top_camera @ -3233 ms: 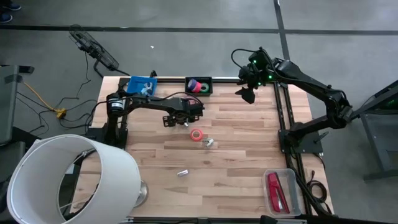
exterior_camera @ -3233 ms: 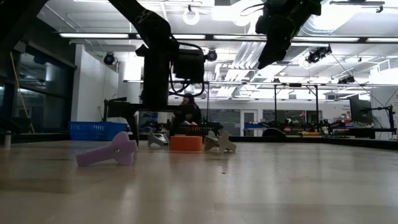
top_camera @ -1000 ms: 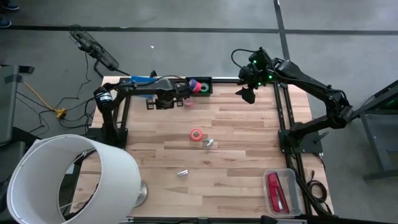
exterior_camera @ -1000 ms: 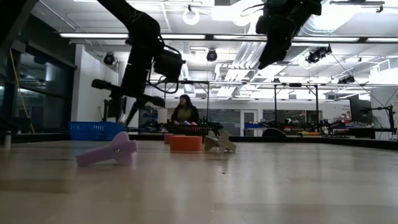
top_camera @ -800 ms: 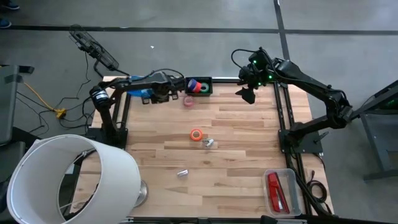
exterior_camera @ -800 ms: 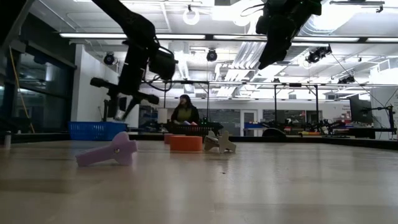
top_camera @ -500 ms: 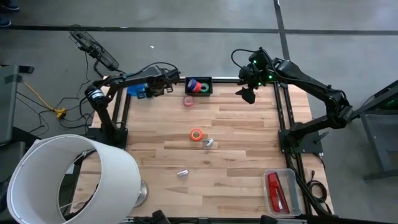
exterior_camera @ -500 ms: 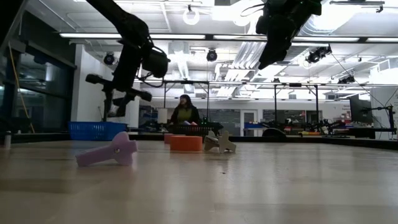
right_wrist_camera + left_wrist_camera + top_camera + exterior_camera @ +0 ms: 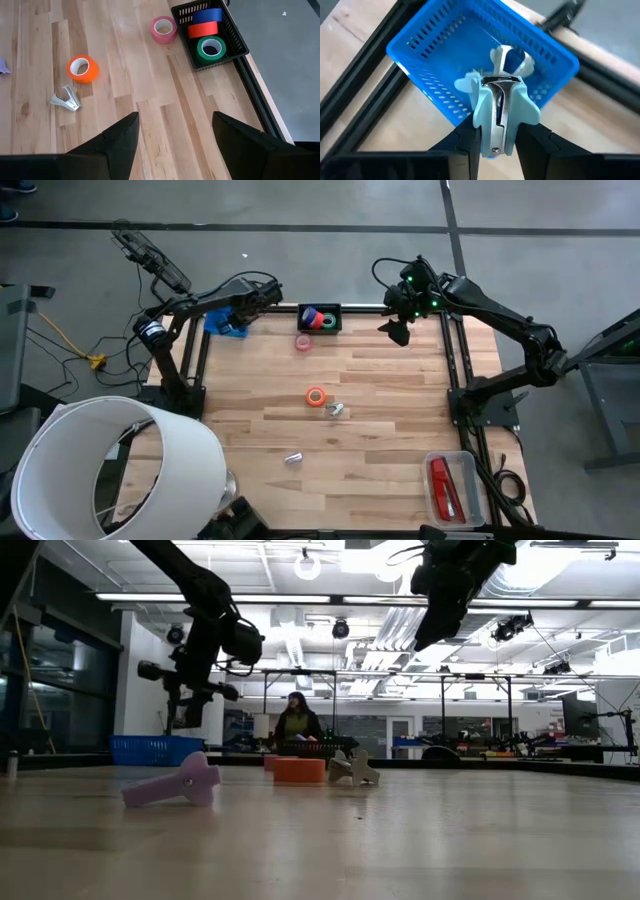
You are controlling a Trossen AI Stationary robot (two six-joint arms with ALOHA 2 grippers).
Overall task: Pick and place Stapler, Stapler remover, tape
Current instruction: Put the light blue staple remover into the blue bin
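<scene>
Left wrist view shows the left gripper (image 9: 496, 135) clamped on a pale blue staple remover (image 9: 498, 114) just over the blue basket (image 9: 440, 60), where another seemingly lies already. Next comes lowering and letting go; the right gripper (image 9: 175, 135) waits spread apart over bare table beside the tape rolls (image 9: 82, 68).

The lower end of the pale blue staple remover (image 9: 499, 117) is covered by the left claw (image 9: 496, 146), whose dark fingers (image 9: 465, 142) are cut off at the picture's edge. A second pale remover (image 9: 511, 58) in the blue slotted plastic basket (image 9: 427, 37) is half hidden behind the first.
</scene>
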